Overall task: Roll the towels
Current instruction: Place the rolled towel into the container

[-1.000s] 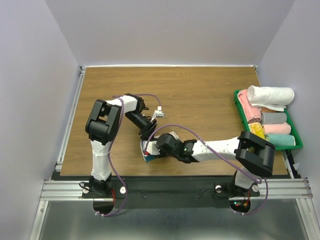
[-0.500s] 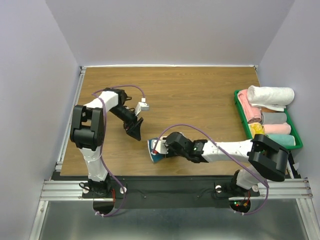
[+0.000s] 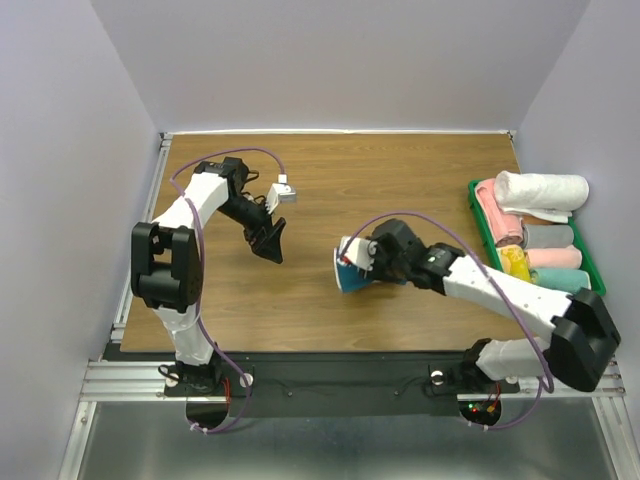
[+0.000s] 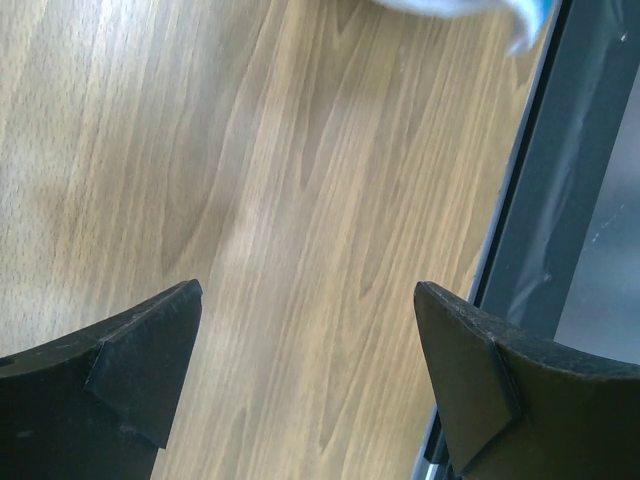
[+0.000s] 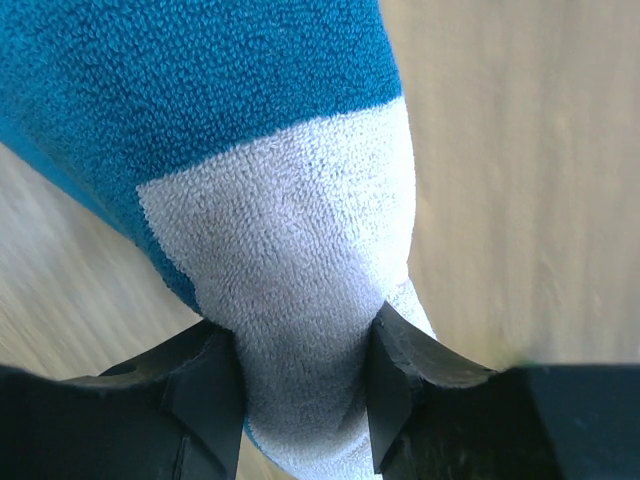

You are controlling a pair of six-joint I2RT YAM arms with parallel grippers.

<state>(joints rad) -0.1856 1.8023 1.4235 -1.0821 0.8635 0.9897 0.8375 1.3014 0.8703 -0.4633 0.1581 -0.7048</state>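
Your left hand has released the towel, opened wide and withdrawn toward the left side of the table. Your right hand has carried the rolled towel away from the near edge, rightward and toward the table's middle.

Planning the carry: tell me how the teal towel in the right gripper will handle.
Soft terry towel dents where the right gripper pinches it, so likely floppy and light. Its nap probably resists slipping.

Wood-grain table; green tray sits at right edge.
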